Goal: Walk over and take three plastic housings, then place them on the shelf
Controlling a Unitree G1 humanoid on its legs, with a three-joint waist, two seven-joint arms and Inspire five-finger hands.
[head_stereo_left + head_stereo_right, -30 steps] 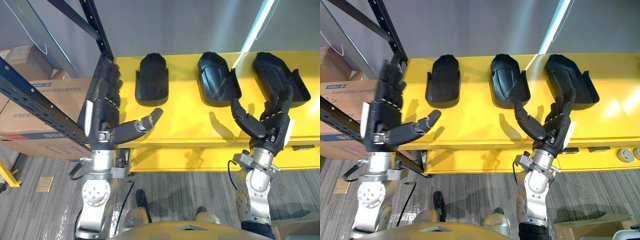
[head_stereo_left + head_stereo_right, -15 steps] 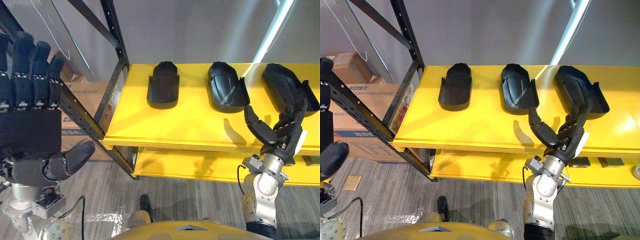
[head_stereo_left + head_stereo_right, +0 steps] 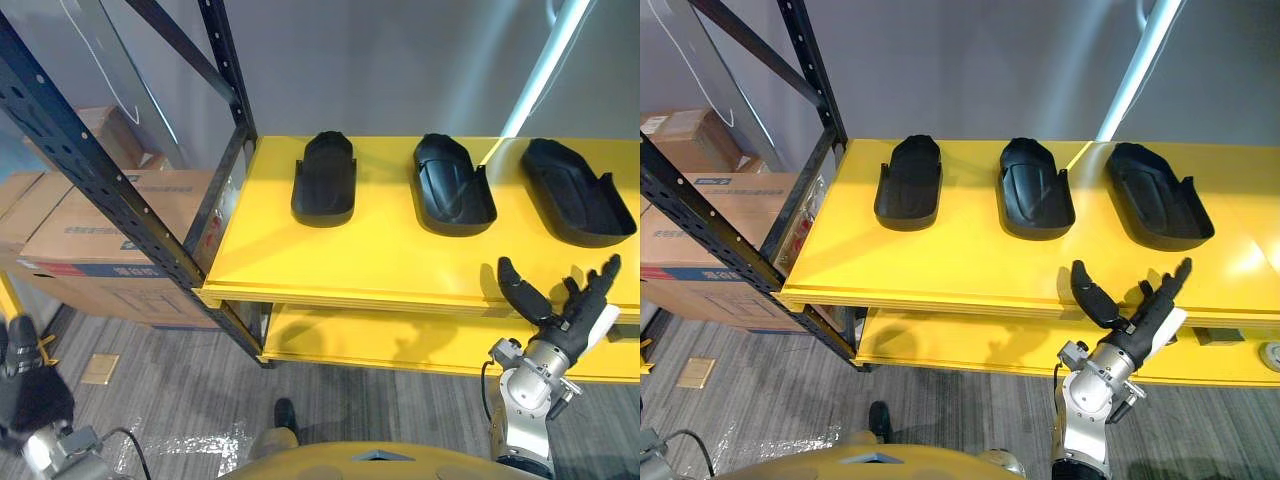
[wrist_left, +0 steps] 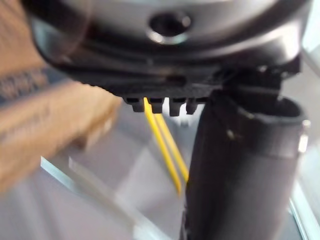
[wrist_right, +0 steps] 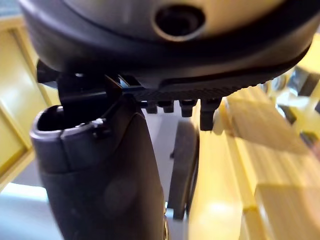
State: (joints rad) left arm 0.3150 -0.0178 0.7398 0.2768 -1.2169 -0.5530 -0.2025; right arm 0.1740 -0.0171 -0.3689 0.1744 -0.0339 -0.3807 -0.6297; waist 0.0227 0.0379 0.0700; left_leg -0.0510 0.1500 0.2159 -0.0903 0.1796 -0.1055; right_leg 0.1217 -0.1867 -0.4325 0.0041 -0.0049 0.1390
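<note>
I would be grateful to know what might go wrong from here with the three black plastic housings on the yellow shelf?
1. The open right hand hovers at the front edge of the yellow shelf; it may knock it, or nudge the rightmost black plastic housing.
2. The left hand hangs low near the black metal rack post and cardboard boxes, risking a bump.

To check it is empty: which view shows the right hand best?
The right eye view: the right hand is open, fingers spread, empty, before the shelf edge. The left eye view shows the same; its wrist view, thumb and fingertips.
</note>
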